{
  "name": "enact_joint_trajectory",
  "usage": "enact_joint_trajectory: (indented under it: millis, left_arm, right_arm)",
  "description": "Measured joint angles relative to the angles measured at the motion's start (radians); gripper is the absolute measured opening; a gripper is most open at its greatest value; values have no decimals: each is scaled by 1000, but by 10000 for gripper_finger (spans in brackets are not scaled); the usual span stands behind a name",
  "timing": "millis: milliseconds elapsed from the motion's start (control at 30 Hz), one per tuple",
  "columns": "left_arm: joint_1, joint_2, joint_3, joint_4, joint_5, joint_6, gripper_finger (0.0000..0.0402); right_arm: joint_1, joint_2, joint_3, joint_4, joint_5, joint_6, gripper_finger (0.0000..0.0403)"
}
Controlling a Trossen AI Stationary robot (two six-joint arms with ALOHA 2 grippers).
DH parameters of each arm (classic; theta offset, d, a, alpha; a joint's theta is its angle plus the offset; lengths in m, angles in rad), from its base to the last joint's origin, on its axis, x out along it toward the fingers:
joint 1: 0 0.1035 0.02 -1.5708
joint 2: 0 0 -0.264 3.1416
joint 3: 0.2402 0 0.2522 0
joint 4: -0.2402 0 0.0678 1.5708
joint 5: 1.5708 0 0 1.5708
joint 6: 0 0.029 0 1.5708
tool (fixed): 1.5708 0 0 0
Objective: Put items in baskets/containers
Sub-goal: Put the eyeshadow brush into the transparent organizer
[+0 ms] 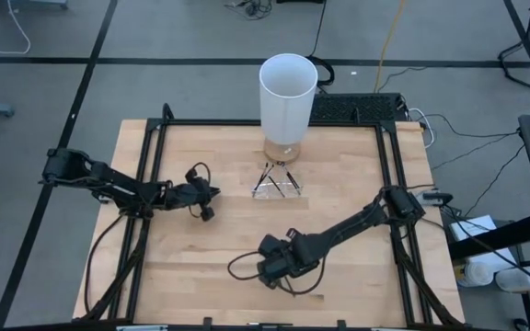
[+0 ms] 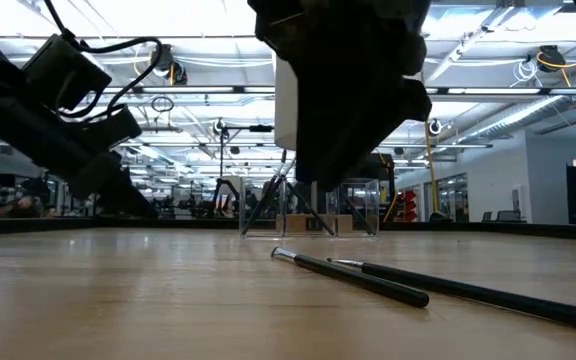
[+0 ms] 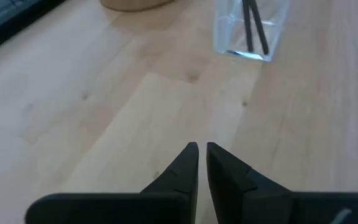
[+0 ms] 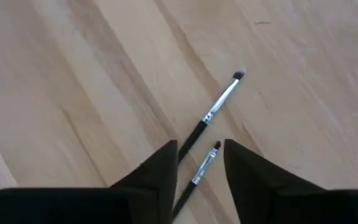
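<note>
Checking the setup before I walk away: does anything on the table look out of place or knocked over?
Two thin sticks lie loose on the wood under the open right gripper, outside the clear container, where others lean crossed. Nothing looks spilled or broken.

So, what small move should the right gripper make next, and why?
Probably lower the right gripper a little and close on the nearer stick. Its fingers are open with that stick lying on the table between them, while a second stick lies just beyond. The clear container already holds some sticks.
</note>
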Motion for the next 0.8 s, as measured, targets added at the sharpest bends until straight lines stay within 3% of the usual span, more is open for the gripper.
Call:
enact_joint_trajectory:
  millis: [167,367,800]
  left_arm:
    - [-6,0,0,-34,16,-19,42]
    - [-10,0,0,-44,15,-23,42]
    - [-10,0,0,-45,10,-29,42]
  right_arm:
    - [-6,1,-49,11,-8,69,142]
    - [11,0,-126,45,-104,153,143]
    - [33,-4,-201,166,-99,182,136]
